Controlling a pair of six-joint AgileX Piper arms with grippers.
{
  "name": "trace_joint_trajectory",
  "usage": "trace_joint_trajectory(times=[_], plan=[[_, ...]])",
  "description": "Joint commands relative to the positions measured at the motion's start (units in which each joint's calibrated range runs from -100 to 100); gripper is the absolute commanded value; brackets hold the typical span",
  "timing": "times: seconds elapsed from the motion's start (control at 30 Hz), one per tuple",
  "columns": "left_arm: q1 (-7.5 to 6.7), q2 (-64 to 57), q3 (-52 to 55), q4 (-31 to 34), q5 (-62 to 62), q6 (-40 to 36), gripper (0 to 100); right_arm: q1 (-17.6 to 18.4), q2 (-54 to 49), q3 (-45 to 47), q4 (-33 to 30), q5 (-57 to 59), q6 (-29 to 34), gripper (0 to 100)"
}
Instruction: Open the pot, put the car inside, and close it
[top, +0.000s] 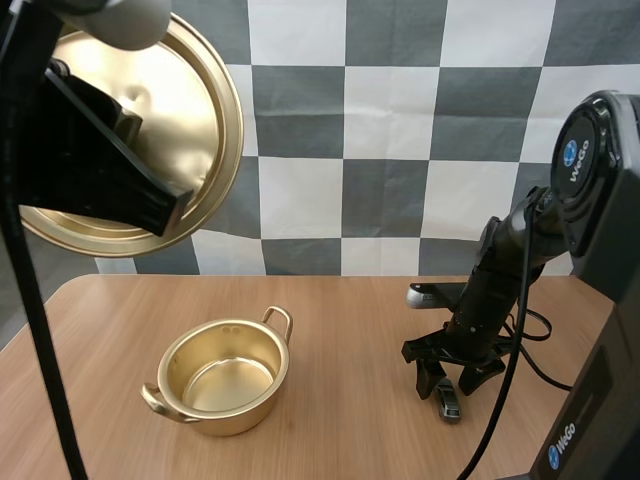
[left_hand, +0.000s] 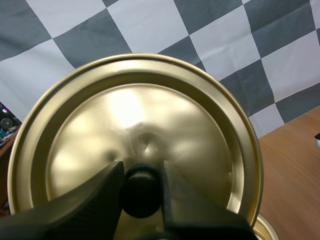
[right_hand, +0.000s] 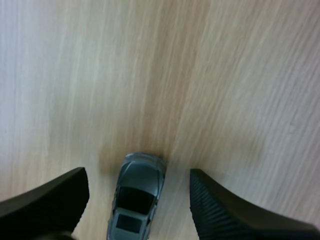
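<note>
A brass pot (top: 222, 375) stands open on the wooden table (top: 340, 330), left of centre. Its brass lid (top: 160, 120) hangs high at the upper left, tilted on edge, with my left gripper (left_hand: 142, 187) shut on the lid's black knob (left_hand: 141, 192). The lid (left_hand: 135, 130) turns its outer face to the left wrist camera. A small grey toy car (top: 449, 400) lies on the table at the right. My right gripper (top: 447, 378) hovers just over it, open, and the car (right_hand: 136, 192) lies between the two spread fingers (right_hand: 227, 215).
The pot has two loop handles, one at the back right (top: 279, 318) and one at the front left (top: 155, 400). Bare table stretches between the pot and the car. The right arm's base (top: 590, 250) stands at the table's right edge.
</note>
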Motion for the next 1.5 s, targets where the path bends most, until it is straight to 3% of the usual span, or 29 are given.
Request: trace_joint_trajectory(times=[0.0,0.23,0.33,0.4,0.43,0.87,0.97,1.17,1.33,1.47], plan=[[-0.04,0.0,0.0,0.1,0.0,0.0,0,0.0,0.9,0.2,0.2,-0.6,-0.1,100],[-0.04,0.0,0.0,0.1,0.0,0.0,0,0.0,1.0,0.2,0.2,-0.6,-0.1,100],[-0.04,0.0,0.0,0.1,0.0,0.0,0,0.0,1.0,0.2,0.2,-0.6,0.2,53],[-0.04,0.0,0.0,0.1,0.0,0.0,0,0.0,1.0,0.2,0.2,-0.6,0.7,11],[-0.04,0.0,0.0,0.1,0.0,0.0,0,0.0,1.0,0.2,0.2,-0.6,1.4,0],[-0.04,0.0,0.0,0.1,0.0,0.0,0,0.0,-0.2,-0.7,1.5,-1.8,-1.4,0],[-0.04,0.0,0.0,0.2,0.0,0.0,0,0.0,-3.2,-4.8,3.7,3.5,-1.5,0],[-0.04,-0.1,0.0,1.4,0.0,0.0,0,0.0,-13.6,-18.7,13.2,25.4,-6.2,0],[-0.04,-1.7,0.0,2.7,0.0,0.0,0,0.0,-22.1,-29.5,17.5,25.5,-8.0,0],[-0.04,-4.4,0.0,4.1,0.0,0.0,0,0.5,-26.2,-34.8,16.5,25.5,-8.3,0]])
